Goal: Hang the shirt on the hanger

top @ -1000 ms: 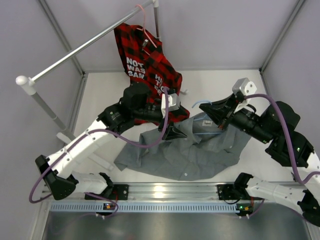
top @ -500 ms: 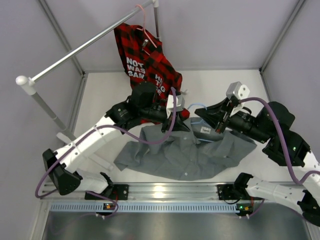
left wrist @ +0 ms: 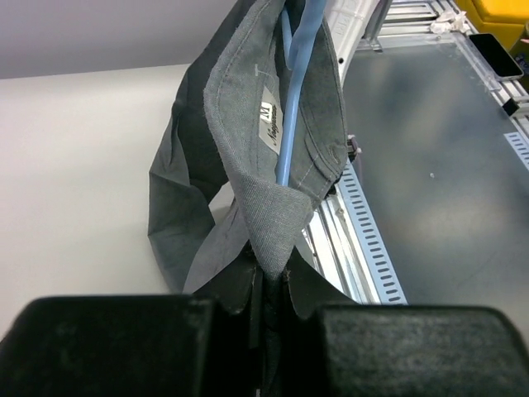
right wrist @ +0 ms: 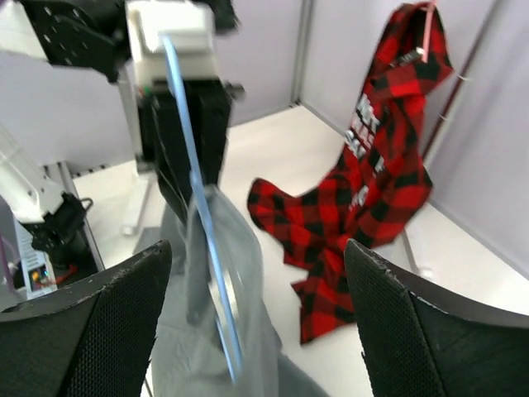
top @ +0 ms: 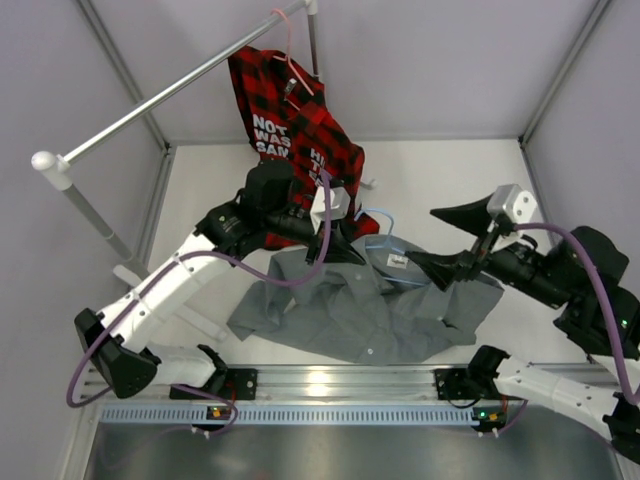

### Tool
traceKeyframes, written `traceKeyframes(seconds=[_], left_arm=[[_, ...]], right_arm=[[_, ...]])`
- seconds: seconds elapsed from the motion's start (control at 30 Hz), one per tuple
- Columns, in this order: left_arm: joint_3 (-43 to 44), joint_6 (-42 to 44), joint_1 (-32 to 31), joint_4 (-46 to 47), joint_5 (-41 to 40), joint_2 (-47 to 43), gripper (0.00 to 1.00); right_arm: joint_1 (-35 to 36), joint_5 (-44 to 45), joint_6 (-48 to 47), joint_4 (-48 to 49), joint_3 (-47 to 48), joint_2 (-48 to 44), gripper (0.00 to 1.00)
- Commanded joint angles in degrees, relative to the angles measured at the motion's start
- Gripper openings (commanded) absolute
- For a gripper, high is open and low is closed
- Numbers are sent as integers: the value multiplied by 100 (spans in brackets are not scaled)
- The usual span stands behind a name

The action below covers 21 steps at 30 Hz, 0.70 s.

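Observation:
The grey shirt (top: 350,310) lies spread on the table, its collar lifted. My left gripper (top: 345,250) is shut on the collar's edge; in the left wrist view the collar (left wrist: 273,207) rises from the closed jaws. The light-blue hanger (top: 385,245) sits in the collar opening, hook up; its bar shows in the left wrist view (left wrist: 296,99) and the right wrist view (right wrist: 202,223). My right gripper (top: 448,238) is open and empty, to the right of the hanger and apart from it.
A red-and-black plaid shirt (top: 295,125) hangs on a pink hanger (top: 290,50) from the metal rail (top: 170,92) at the back left, its hem draped on the table by my left arm. The metal rail base runs along the near edge (top: 340,385).
My right gripper has let go of the hanger, opened wide and pulled back to the right. My left gripper has closed on the collar and has shifted slightly.

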Motion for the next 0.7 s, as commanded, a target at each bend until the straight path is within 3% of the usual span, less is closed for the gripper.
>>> traceKeyframes(seconds=[0.0,0.17,0.43,0.53,0.63,0.67], left_arm=[[-51,178,99,-51,595,-413,0],[-262,143,99,-61,806,-598,0],[-429,63,99,-61,1157,-669,0],[-473,46,99,-61,1166,-669,0],[-491,37,99,-61,1210,-704,0],[-482,37,99,-61,1228,-721,0]], right_arm=[[30,555,-323,-1079,301,-443,82],[30,-94,-561,-2853,749,-602,84],[30,-1122,-754,-3218,679,-190,81],[30,-1711,-868,-3130,591,135,67],[39,-1976,-921,-3034,539,320,28],[30,-1967,-895,-2955,512,321,26]])
